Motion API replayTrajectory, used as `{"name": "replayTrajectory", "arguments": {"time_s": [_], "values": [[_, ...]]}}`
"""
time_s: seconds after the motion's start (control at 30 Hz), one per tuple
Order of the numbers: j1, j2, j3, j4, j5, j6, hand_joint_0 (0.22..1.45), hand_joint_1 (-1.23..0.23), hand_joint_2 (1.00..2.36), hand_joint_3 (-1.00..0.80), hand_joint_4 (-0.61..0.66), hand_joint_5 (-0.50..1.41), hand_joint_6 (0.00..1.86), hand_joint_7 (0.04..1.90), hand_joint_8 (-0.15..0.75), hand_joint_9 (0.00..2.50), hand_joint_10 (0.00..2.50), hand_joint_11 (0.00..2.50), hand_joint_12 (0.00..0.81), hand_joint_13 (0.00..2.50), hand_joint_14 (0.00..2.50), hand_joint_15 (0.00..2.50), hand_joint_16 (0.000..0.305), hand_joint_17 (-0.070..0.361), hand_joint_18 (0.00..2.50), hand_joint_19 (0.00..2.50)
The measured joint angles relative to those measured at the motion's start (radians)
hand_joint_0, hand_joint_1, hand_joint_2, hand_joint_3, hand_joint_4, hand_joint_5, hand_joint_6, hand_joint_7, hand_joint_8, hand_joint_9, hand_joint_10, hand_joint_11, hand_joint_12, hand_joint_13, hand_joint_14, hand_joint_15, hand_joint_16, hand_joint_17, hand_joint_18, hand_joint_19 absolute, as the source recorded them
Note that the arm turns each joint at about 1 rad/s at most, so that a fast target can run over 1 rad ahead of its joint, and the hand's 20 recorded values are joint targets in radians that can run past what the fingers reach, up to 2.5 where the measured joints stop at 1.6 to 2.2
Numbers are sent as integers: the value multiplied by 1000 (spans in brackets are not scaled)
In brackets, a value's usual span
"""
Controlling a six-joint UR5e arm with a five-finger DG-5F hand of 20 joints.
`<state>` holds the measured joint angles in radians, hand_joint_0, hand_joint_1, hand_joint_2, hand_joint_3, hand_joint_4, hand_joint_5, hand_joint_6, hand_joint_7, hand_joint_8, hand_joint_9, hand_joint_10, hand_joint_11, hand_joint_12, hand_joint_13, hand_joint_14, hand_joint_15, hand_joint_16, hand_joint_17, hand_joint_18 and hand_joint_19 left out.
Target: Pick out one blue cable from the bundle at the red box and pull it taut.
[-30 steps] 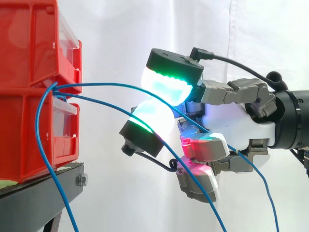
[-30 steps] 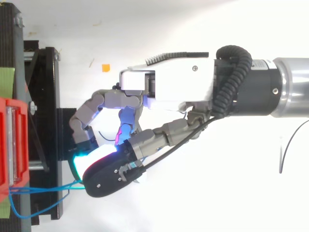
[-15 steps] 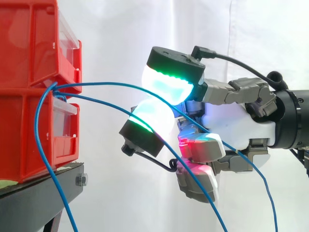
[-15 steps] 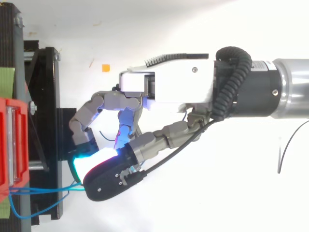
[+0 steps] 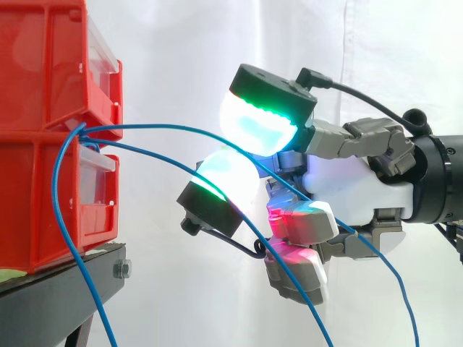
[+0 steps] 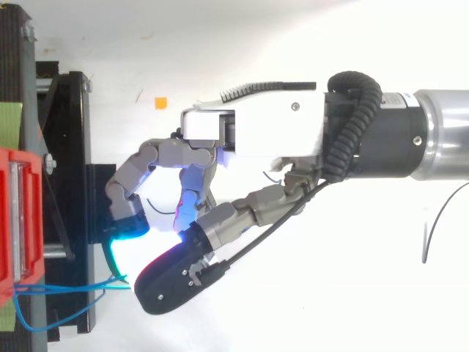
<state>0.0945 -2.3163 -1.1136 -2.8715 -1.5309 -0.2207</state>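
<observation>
- Thin blue cables (image 5: 155, 155): light, limp, smooth-jacketed wire. They fan out from the seam of the stacked red plastic bins (image 5: 40, 72), which sit on a black metal stand (image 5: 51, 303).
- Suggested hold: the wire probably slips easily, so a firm pinch on the upper strand (image 5: 166, 126) at mid-span, at 3 o'clock of the bins, looks best.
- Robot hand (image 5: 347, 181): it enters from 3 o'clock with the wrist level and the palm facing 9 o'clock, clear of the bins. Two strands cross it.
- Grip: it cannot be told whether the hand is clamped on a strand.

The red bins (image 5: 43, 181) are glossy plastic, the black stand (image 5: 51, 303) matt metal, the blue cable (image 5: 145, 126) smooth-sheathed, the white curtain (image 5: 166, 58) soft cloth.
</observation>
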Motion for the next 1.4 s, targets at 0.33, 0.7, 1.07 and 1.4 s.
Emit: {"name": "replayTrajectory", "arguments": {"time_s": [0.33, 0.7, 1.07, 1.4], "values": [[0, 0, 0, 0, 0, 7, 634, -780, 1021, -144, 65, -139, 912, 1041, 322, 1308, 27, 840, 355, 1192, 24, 778, 51, 115, 985, 1014], [1, 0, 0, -1, 0, 26, 652, -793, 1023, -93, -92, -138, 939, 969, 302, 1350, 27, 832, 347, 1212, 26, 788, 53, 119, 1021, 1009], [2, 0, 0, -18, 3, 64, 584, -584, 1003, -465, 44, -139, 888, 949, 313, 1359, 26, 813, 342, 1240, 27, 819, 49, 110, 1037, 1036], [3, 0, 0, -18, 4, 66, 581, -593, 1004, -450, 57, -135, 862, 953, 316, 1348, 27, 810, 343, 1241, 26, 814, 49, 110, 1035, 1025]]}}
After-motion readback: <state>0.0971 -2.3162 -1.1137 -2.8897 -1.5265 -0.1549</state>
